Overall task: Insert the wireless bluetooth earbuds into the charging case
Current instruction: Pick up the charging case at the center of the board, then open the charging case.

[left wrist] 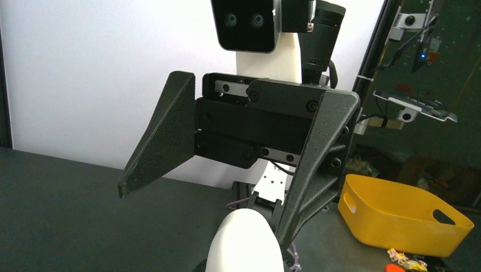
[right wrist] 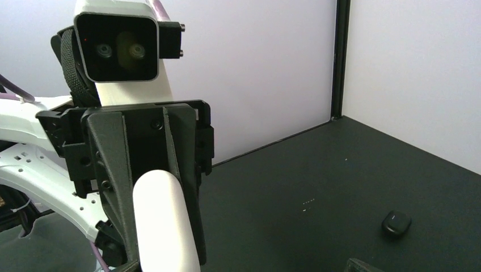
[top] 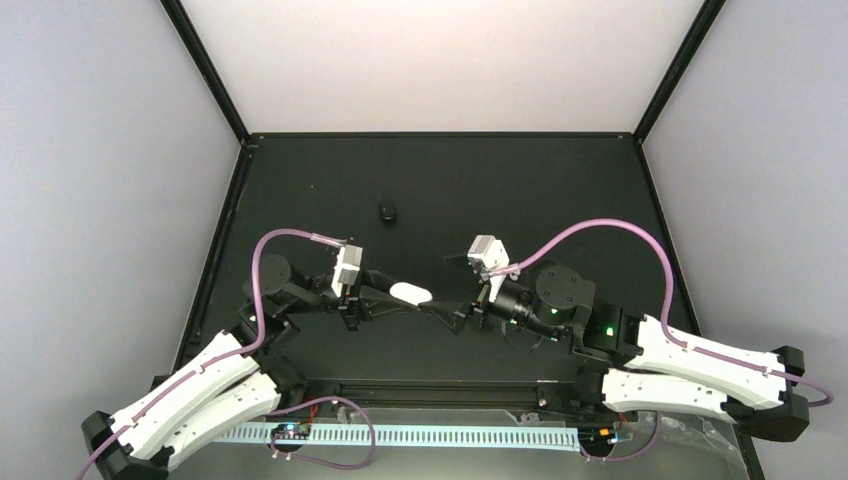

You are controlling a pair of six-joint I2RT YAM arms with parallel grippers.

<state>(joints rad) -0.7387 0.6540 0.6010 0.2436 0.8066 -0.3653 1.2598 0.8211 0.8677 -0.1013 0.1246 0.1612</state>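
The left pincer [top: 398, 297] grips the white case [top: 412, 294], so the wide-open right pincer [left wrist: 201, 211] should slide around it slowly and squeeze softly.

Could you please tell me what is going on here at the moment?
The left gripper is shut on a smooth white oval charging case, holding it up above the black table. The right gripper faces it with jaws wide open, holding nothing. A small black rounded pebble-like item lies apart, farther back on the table.
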